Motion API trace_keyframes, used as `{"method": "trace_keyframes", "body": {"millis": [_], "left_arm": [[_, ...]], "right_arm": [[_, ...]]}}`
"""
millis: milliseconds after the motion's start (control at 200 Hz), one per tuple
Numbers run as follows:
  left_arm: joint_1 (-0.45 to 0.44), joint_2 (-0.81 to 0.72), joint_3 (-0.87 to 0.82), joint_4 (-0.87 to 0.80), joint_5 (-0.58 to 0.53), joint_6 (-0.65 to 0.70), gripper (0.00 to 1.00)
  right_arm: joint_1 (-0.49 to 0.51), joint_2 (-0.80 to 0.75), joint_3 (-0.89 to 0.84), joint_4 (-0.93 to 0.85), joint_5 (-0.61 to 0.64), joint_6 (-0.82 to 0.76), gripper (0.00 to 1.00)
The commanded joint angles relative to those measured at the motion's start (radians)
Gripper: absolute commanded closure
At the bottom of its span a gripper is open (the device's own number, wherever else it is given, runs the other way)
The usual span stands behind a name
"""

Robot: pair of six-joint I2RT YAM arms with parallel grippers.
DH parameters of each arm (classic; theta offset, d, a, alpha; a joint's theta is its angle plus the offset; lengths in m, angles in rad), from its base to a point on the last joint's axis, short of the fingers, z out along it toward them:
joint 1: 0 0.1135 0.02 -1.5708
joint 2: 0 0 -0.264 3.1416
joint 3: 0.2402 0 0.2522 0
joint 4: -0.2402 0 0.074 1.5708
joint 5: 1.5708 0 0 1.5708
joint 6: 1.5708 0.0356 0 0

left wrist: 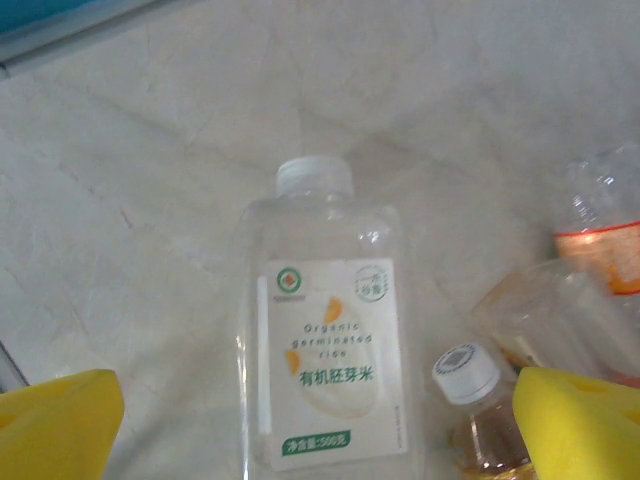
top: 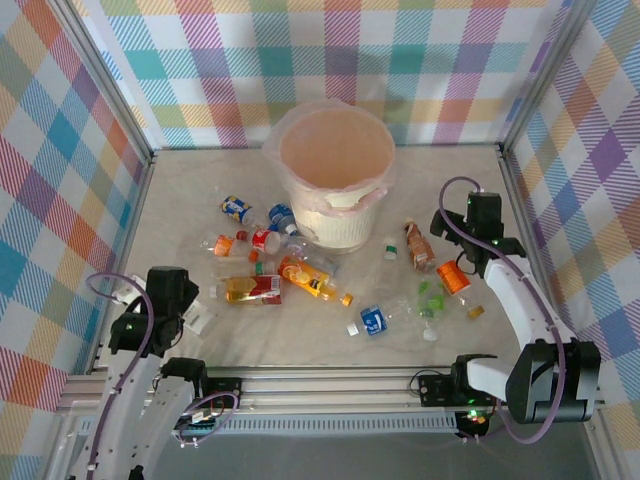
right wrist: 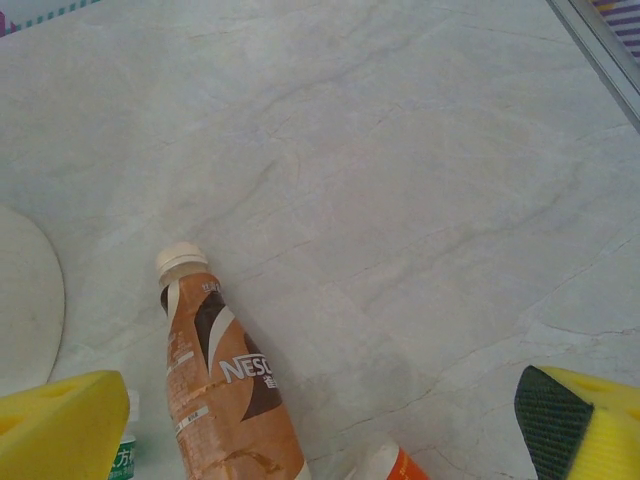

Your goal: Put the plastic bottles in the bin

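Tabletop (top: pixel 180 190): L gripper (left wrist: pixel 318 428), R gripper (right wrist: pixel 320 428) low

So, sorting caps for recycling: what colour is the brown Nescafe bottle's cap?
Cream-white cap on the brown plastic Nescafe bottle; clearest in the right wrist view.

Light: bright, even and diffuse, from above. The pale surface (top: pixel 180 200) carries only faint, soft-edged shadows; the bin (top: pixel 345 228) throws a weak one at its near base. Top view sharp, colours saturated. Left wrist view hazy and low in contrast; the clear bottle (left wrist: pixel 325 340) has a readable label, but the yellow claw pads (left wrist: pixel 55 425) at the near corners are blurred. Right wrist view crisper, and the brown bottle (right wrist: pixel 225 380) casts a soft shadow to its right.
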Motion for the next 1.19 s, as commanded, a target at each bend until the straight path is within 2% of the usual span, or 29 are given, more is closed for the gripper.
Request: {"method": "trace_keyframes", "body": {"millis": [0, 345, 720, 955, 1190], "left_arm": [[0.006, 0.045, -0.022, -0.011, 0.039, -0.016, 0.0], [0.007, 0.268, -0.033, 0.068, -0.007, -0.004, 0.0], [0.045, 0.503, -0.008, 0.216, 0.084, 0.091, 0.0], [0.08, 0.554, -0.04, 0.264, 0.124, 0.091, 0.0], [0.143, 0.539, -0.103, 0.332, 0.189, 0.094, 0.0]], "right_arm": [[-0.003, -0.002, 0.022, -0.041, -0.017, 0.009, 0.0], [-0.003, 0.005, 0.024, -0.036, -0.025, 0.004, 0.0], [-0.004, -0.031, 0.002, -0.02, -0.035, -0.008, 0.0], [-0.005, -0.051, -0.012, -0.008, -0.056, -0.016, 0.0], [-0.004, -0.059, -0.017, -0.009, -0.066, -0.013, 0.0]]}}
